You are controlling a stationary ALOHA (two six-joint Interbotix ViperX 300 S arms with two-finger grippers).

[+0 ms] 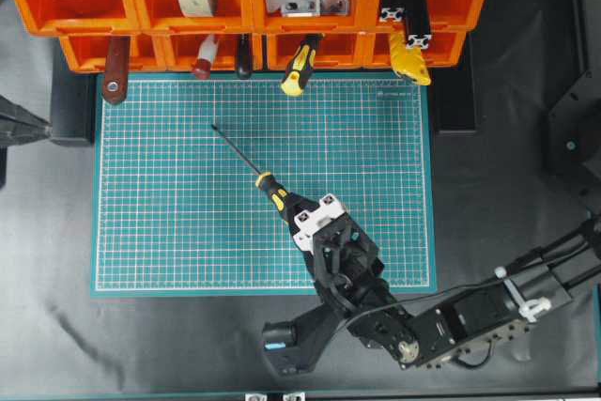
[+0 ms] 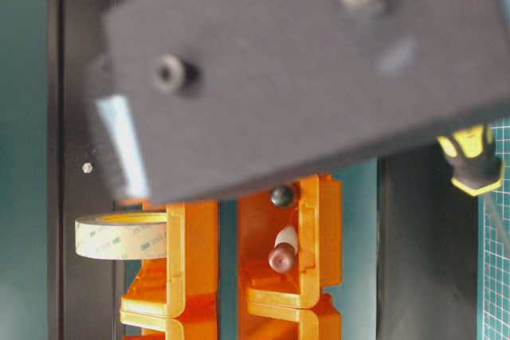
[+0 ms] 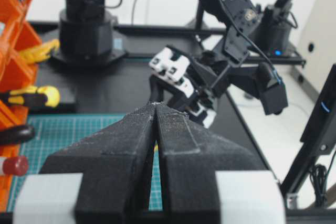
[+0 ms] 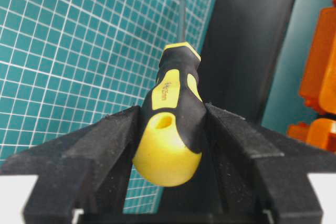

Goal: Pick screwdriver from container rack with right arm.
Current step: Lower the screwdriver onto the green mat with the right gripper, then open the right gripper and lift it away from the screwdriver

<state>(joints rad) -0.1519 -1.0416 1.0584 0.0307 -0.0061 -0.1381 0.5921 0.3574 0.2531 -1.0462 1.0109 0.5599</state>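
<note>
The long screwdriver (image 1: pixel 258 174) with its thin grey shaft and black, yellow-striped handle is out of the bright orange two-tier plastic container rack (image 1: pixel 254 8) and sits over the middle of the green gridded cutting mat (image 1: pixel 169 232), its tip pointing up-left toward the bins, well apart from them. The right arm's pointed black two-finger gripper (image 4: pixel 168 129) pinches the thick handle near its yellow butt end, one pad on each side, as the right wrist view shows plainly. Whether the shaft rests on the mat or hangs just above it cannot be told from the overhead view. So the pick itself looks done; what seems left is at most to carry the tool clear or settle it. The left gripper (image 3: pixel 156 109) has its fingers pressed together with nothing between them, parked at the left edge of the scene, away from the mat. Room for moving is generous: the mat around the shaft is bare, and the nearest obstacles are the tool handles hanging from the lower bins, among them a smaller yellow-handled screwdriver (image 1: pixel 300 65), all well beyond the tip. The mat's near edge lies just under the right wrist
</note>
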